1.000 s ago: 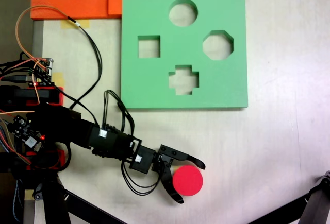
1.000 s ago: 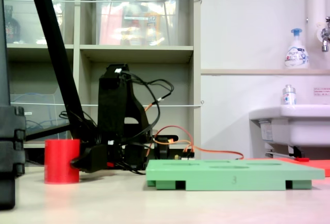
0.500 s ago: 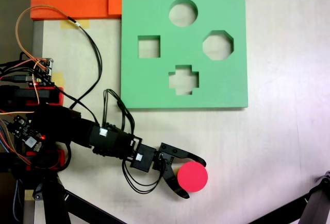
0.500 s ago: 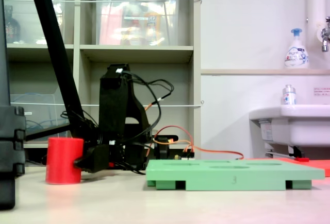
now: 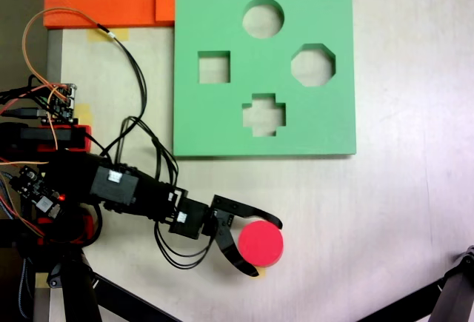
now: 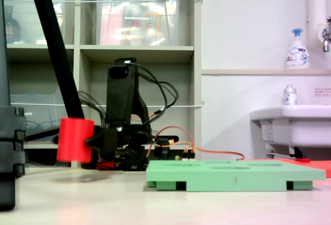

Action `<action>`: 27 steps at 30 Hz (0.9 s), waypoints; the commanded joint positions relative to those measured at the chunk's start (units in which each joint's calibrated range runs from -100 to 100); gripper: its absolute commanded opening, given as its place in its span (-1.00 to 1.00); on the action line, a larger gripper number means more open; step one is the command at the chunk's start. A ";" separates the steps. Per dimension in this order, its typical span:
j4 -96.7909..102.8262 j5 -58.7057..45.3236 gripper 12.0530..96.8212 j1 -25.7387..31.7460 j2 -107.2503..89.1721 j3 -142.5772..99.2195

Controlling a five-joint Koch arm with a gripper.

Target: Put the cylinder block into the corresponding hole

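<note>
1. We see the gripper (image 5: 265, 248) holding the red block (image 5: 260, 243) tight between its two black jaws.
2. From the side we see the block (image 6: 75, 140) up in the air, off the table (image 6: 155, 204).
3. The block stands nearly straight up, tipped a little. Its flat round top faces up.
4. The green board (image 5: 222, 115) lies well away from the gripper, up and to the right in the view from above.
5. The round hole (image 5: 263, 18) is at the far end of the board from the gripper.
</note>
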 commanded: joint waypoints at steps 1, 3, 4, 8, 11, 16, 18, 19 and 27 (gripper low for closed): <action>1.84 -0.44 -0.55 1.56 -15.94 0.18; -5.19 -0.44 -0.55 3.03 -26.55 0.08; -8.17 -0.49 -0.55 3.76 -30.60 0.08; -18.28 -0.49 -0.55 8.06 -45.55 0.28; -27.62 -0.54 -0.55 12.55 -55.32 0.98; -33.98 -0.93 -0.55 19.44 -60.63 3.17; -35.62 -1.03 -0.55 22.27 -60.63 3.67; -36.48 -1.03 -0.54 23.25 -60.63 4.67; -38.89 -1.03 -0.54 30.23 -50.71 7.76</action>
